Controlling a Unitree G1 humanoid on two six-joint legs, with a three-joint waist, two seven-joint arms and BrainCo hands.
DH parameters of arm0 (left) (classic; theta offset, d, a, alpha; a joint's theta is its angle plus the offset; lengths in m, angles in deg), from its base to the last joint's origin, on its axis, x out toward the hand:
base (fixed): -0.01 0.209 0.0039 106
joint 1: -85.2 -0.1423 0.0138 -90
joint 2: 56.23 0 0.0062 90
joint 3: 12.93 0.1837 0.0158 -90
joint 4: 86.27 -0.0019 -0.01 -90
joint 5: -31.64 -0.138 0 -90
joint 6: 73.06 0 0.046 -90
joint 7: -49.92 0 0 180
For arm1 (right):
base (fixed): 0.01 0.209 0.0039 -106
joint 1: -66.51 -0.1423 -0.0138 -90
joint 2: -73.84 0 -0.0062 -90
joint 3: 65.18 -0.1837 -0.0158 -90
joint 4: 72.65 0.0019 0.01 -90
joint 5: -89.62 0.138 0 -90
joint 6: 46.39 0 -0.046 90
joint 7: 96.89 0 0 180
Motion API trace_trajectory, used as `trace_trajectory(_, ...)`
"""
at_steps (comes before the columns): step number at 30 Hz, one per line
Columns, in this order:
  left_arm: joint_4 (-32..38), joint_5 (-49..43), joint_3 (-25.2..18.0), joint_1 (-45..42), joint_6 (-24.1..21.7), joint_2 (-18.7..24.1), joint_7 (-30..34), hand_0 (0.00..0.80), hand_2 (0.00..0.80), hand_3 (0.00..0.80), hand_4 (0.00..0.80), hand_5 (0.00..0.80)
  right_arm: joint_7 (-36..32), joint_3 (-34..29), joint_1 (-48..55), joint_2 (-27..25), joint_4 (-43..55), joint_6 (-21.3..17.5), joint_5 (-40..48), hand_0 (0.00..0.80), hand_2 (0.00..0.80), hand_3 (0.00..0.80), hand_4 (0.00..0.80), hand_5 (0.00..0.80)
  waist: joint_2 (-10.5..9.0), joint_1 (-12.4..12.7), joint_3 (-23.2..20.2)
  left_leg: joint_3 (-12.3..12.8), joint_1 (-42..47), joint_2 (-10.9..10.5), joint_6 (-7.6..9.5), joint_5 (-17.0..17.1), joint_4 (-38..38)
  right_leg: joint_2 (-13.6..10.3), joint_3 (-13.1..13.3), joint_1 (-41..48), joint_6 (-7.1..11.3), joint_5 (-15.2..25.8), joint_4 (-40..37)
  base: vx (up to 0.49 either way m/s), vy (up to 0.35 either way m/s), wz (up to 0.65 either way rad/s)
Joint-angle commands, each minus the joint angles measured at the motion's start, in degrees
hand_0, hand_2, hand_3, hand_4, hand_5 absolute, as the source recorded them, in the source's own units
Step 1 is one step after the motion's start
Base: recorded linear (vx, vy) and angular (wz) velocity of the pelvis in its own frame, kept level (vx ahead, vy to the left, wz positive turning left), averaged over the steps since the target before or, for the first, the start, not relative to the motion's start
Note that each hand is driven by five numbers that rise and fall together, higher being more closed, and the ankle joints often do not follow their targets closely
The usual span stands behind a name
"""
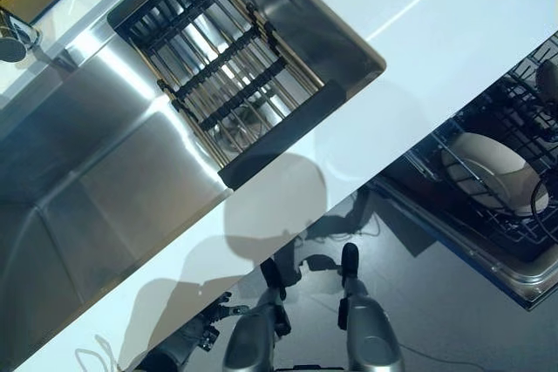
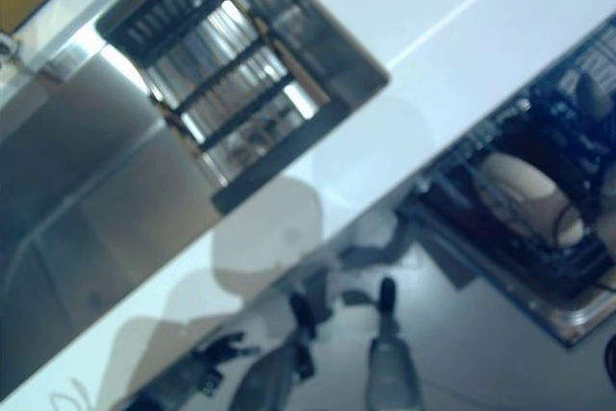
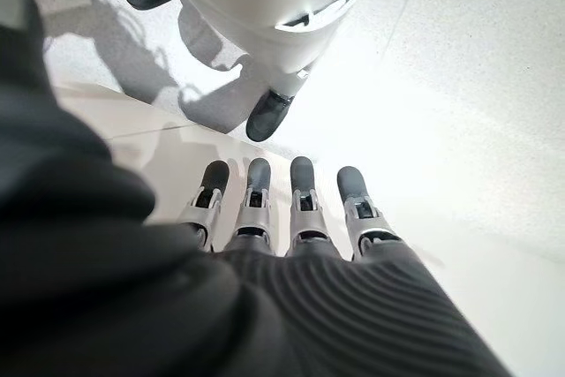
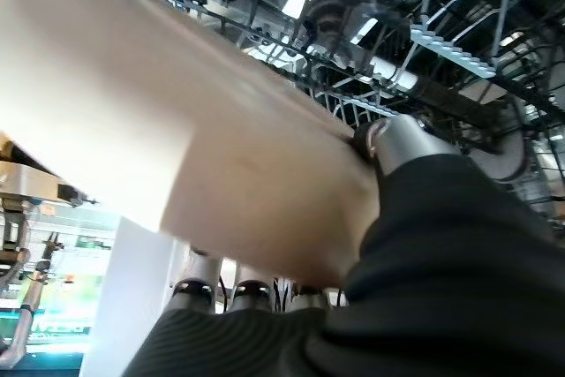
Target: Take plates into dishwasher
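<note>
Looking down, left eye view: a white counter (image 1: 410,67) runs diagonally across, with a steel sink (image 1: 105,189) set into it.
Sink rack: a wire rack with dark cross bars (image 1: 222,67) lies in the deep basin beside the other steel basin.
Dishwasher: its open rack (image 1: 514,172) shows at the right edge, below the counter's front.
Plate in rack: a cream plate (image 1: 488,170) sits tilted among the wires of that rack.
Left hand, left eye view: the left hand (image 1: 202,327) hangs low by the counter's front edge, at the bottom of the view.
Right eye view: the same counter, sink and rack; the cream plate (image 2: 525,201) again sits in the dishwasher rack at the right.
Left wrist view: the left hand (image 3: 282,218) points at the pale floor (image 3: 459,103), fingers (image 3: 302,192) straight, side by side and holding nothing.
Right wrist view: the plate's (image 4: 177,130) cream surface fills most of the view, with the dishwasher's wire rack (image 4: 424,50) just behind it.
Right hand: the right hand (image 4: 397,143) has its thumb pressed on the plate's face and its fingers (image 4: 252,293) under the rim, pinching the plate.
</note>
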Motion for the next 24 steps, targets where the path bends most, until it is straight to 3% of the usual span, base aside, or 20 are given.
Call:
trace_trajectory(1,0.11,2.62,0.54,5.46,-0.97,7.11,0.17,0.0,0.0,0.0,0.0,0.0,2.09,3.57,-5.65,-2.61,-0.54,1.26,-0.28,0.8,0.8,0.8,0.8,0.8,-2.41,0.17,-1.53,-1.73,1.48,-0.04,-2.92,-1.35,-0.14,-2.91,-0.99,-4.12,1.79,-6.37,9.18,0.0,0.0,0.0)
trace_trajectory(15,2.0,3.56,1.22,5.76,-0.97,8.44,0.66,0.0,0.0,0.0,0.0,0.0,0.49,7.3,-6.88,-2.39,-4.4,0.23,-7.73,0.8,0.8,0.8,0.8,0.8,-1.7,0.66,-0.34,-1.93,0.7,-0.21,-2.73,-1.21,-0.14,-3.14,-1.07,-5.25,1.96,-6.01,9.41,0.0,-0.002,0.0)
trace_trajectory(24,2.83,3.25,0.57,5.47,-0.55,9.33,0.97,0.0,0.0,0.0,0.0,0.0,0.0,7.66,-5.48,-3.17,-6.16,2.16,-11.06,0.8,0.8,0.8,0.8,0.8,-1.86,0.87,-0.49,-2.0,1.08,-0.24,-2.58,-1.35,-0.14,-3.4,-1.49,-5.06,2.05,-6.23,9.98,0.0,0.0,0.0)
